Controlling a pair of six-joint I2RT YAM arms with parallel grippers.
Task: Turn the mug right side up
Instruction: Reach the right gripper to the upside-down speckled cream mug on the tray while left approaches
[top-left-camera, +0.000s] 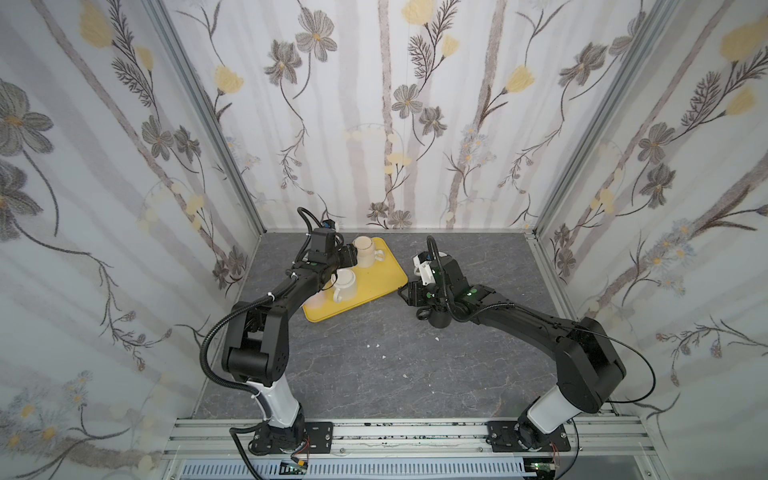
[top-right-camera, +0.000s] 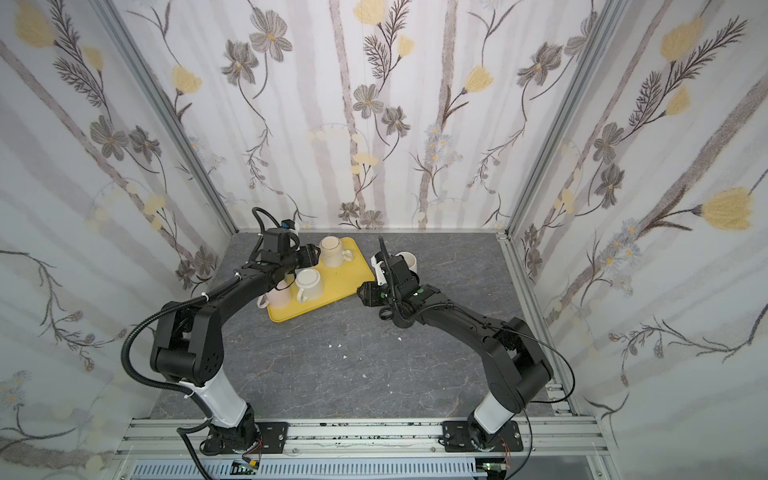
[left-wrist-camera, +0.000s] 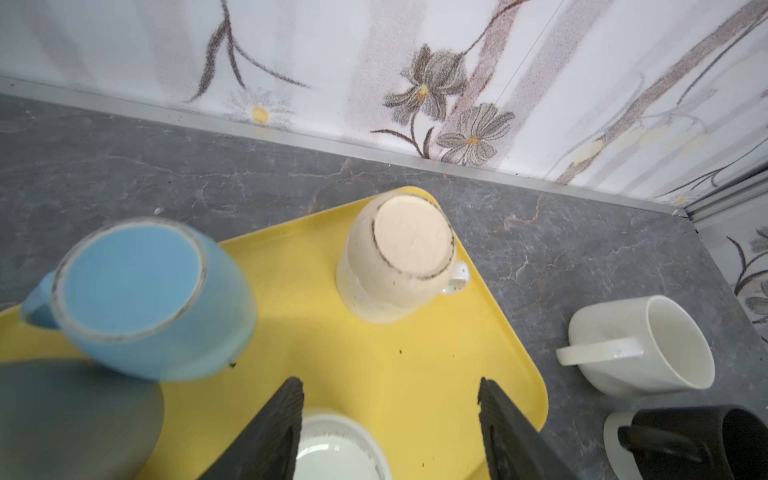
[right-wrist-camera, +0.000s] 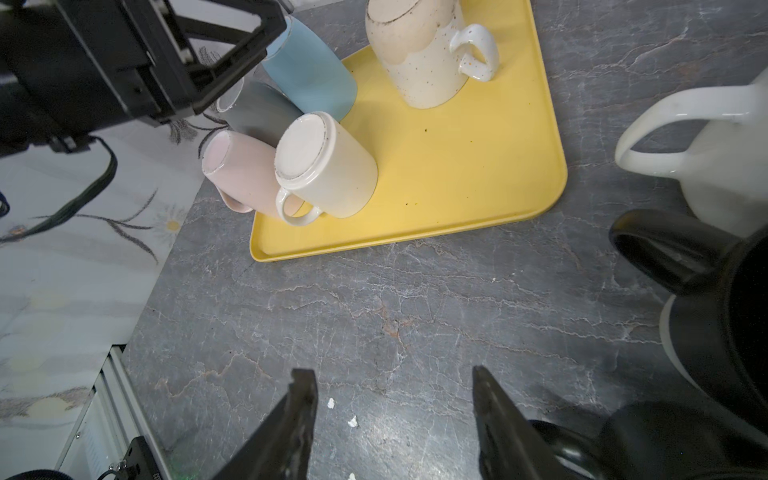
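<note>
Several mugs stand upside down on the yellow tray (top-left-camera: 386, 274): a speckled cream mug (left-wrist-camera: 399, 257) at the far corner, a blue mug (left-wrist-camera: 137, 291), a grey mug (right-wrist-camera: 257, 112), a pink mug (right-wrist-camera: 245, 170) and an off-white mug (right-wrist-camera: 328, 166). My left gripper (left-wrist-camera: 390, 386) hovers open over the tray. The speckled mug is ahead of it and apart, and the off-white mug's base (left-wrist-camera: 336, 449) lies by one finger. In a top view the left gripper (top-left-camera: 351, 255) sits beside the speckled mug (top-left-camera: 365, 251). My right gripper (right-wrist-camera: 395, 382) is open and empty above the bare table.
A white mug (top-right-camera: 409, 261) stands upright on the table right of the tray, with a black mug (right-wrist-camera: 723, 332) near it under the right arm. Small white crumbs (right-wrist-camera: 353, 422) lie on the grey table. The walls stand close at the back and on both sides.
</note>
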